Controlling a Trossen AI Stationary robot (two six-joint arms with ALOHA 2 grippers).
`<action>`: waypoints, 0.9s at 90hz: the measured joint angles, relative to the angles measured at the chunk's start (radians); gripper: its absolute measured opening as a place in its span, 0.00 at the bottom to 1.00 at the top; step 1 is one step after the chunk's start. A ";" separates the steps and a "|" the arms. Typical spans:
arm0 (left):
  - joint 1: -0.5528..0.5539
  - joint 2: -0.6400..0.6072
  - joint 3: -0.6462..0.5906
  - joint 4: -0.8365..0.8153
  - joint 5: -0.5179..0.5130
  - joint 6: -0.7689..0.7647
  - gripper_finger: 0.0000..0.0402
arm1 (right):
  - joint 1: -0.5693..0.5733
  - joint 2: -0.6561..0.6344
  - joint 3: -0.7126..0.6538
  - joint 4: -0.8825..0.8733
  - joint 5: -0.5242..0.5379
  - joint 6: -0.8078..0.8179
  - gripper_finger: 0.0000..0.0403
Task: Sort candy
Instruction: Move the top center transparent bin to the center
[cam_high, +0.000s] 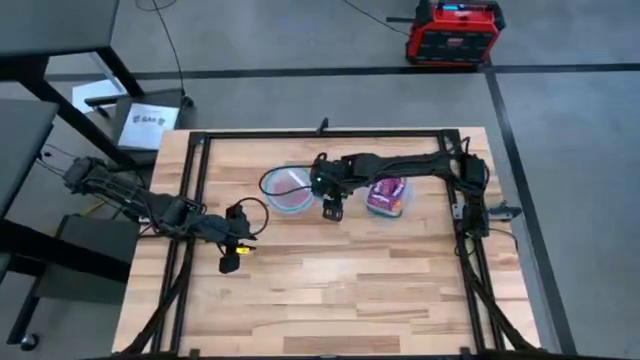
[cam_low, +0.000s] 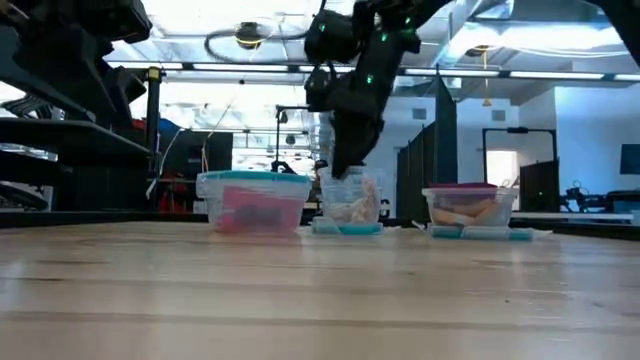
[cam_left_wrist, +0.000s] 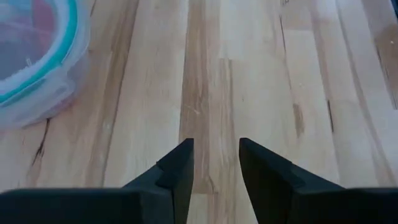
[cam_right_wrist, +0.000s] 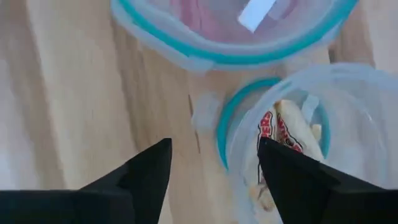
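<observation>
Tabletop (cam_high: 330, 290): right pincer (cam_right_wrist: 214, 168) spread over small tub's (cam_right_wrist: 348, 124) seemingly cream candy (cam_right_wrist: 292, 134), partly hidden.

paper sheet (cam_high: 146, 122) with bold, unreadable print, no legible text

Candy, sorted into clear blue-rimmed containers on the wooden surface (cam_high: 350, 290).

- Red/pink packets (cam_low: 253, 212): piled in the large round container (cam_high: 287, 187), a pink mass through its wall. One white light reflection lies tilted on the lid above them.
- Cream sticks with red print (cam_right_wrist: 281, 132): heaped in the small container (cam_low: 349, 206), lying every way, some leaning on the wall.
- Purple packets (cam_high: 385, 193): in the rectangular container (cam_high: 402, 199); in the low view its contents (cam_low: 470, 211) read pale orange and cream under a purple layer.
</observation>
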 joint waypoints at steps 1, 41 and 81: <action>0.000 0.000 0.000 0.000 0.000 0.000 0.28 | 0.000 0.005 0.000 0.000 0.000 -0.001 0.54; 0.000 0.000 0.000 0.001 -0.002 0.002 0.28 | 0.015 -0.078 0.081 -0.133 0.080 -0.049 0.01; 0.000 0.000 0.000 0.001 -0.002 0.001 0.28 | 0.448 -0.076 0.167 -0.157 -0.035 0.276 0.00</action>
